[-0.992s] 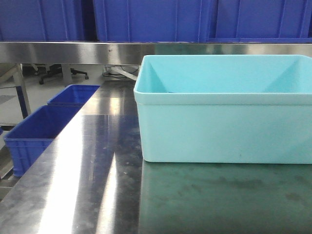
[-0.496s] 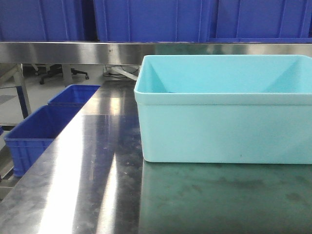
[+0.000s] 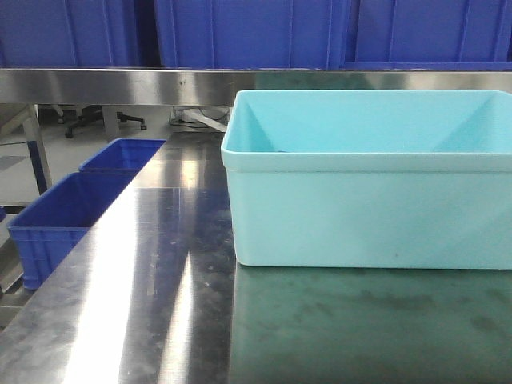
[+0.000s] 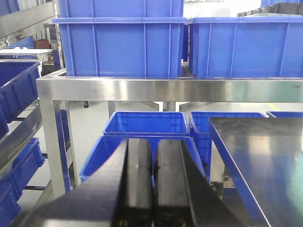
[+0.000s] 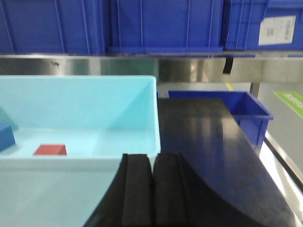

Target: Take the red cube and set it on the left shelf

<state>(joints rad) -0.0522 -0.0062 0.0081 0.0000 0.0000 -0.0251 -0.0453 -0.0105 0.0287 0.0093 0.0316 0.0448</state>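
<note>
The red cube (image 5: 50, 150) lies on the floor of the light blue bin (image 5: 94, 163), seen only in the right wrist view. My right gripper (image 5: 152, 163) hangs just outside the bin's near right corner, shut with nothing between its fingers. My left gripper (image 4: 154, 151) is also shut and empty; it hovers off the table's left side, facing the steel shelf frame (image 4: 142, 90). The front view shows the bin (image 3: 368, 216) on the table, its contents hidden by the wall. Neither gripper appears there.
A blue block (image 5: 5, 135) sits at the bin's left. Large blue crates (image 3: 248, 32) stand on the steel shelf behind. More blue crates (image 3: 64, 216) sit low beside the table's left edge (image 3: 80, 264). Another blue crate (image 5: 246, 113) is at the right.
</note>
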